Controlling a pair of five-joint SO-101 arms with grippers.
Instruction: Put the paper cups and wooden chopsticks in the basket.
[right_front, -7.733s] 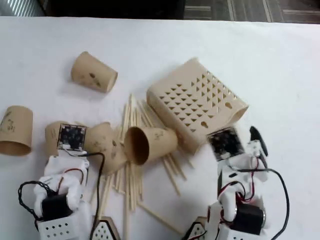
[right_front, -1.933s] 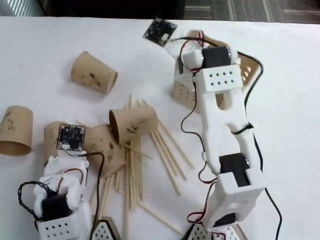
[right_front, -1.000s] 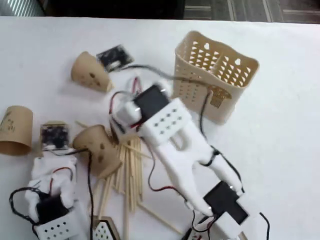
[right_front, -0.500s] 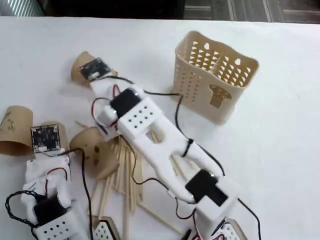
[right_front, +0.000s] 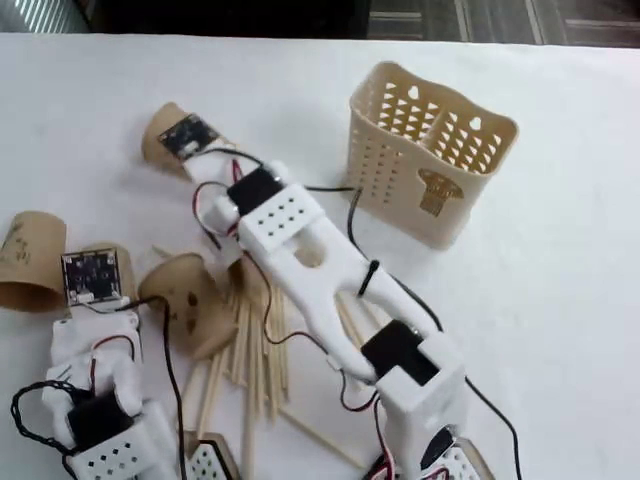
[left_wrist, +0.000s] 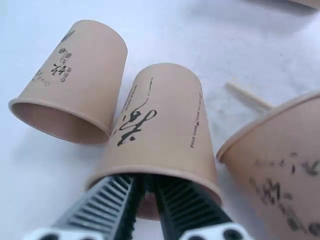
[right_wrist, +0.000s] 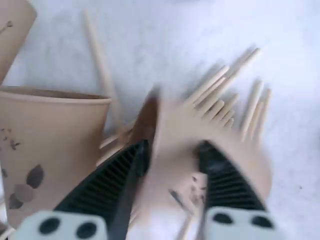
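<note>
Right wrist view puts the right claw (right_wrist: 174, 147) low over a cup (right_wrist: 240, 160) lying on the chopsticks (right_wrist: 235, 102). The cup is smeared, so I cannot tell whether the claw is grasping it. High view has that arm stretched from the near edge across the stick pile (right_front: 255, 350) toward the far-left corner. The basket (right_front: 400, 190) stands upright well apart, toward the far-right.

The left claw (left_wrist: 144, 181) is clenched almost to touching, its tips at the mouth of a second cup (left_wrist: 160, 130) on its side near the left edge. Nothing looks pinched between them. A third cup (right_front: 28, 262) lies at the left edge and a fourth (right_front: 158, 150) near the far-left corner.

The step in hand looks like the pick of a first cup, with cups and sticks all out on the desk. Next comes a sure but gentle hold on the thin wall. After that, a lift clear of the sticks, a swing over the basket rim, and a release there.
</note>
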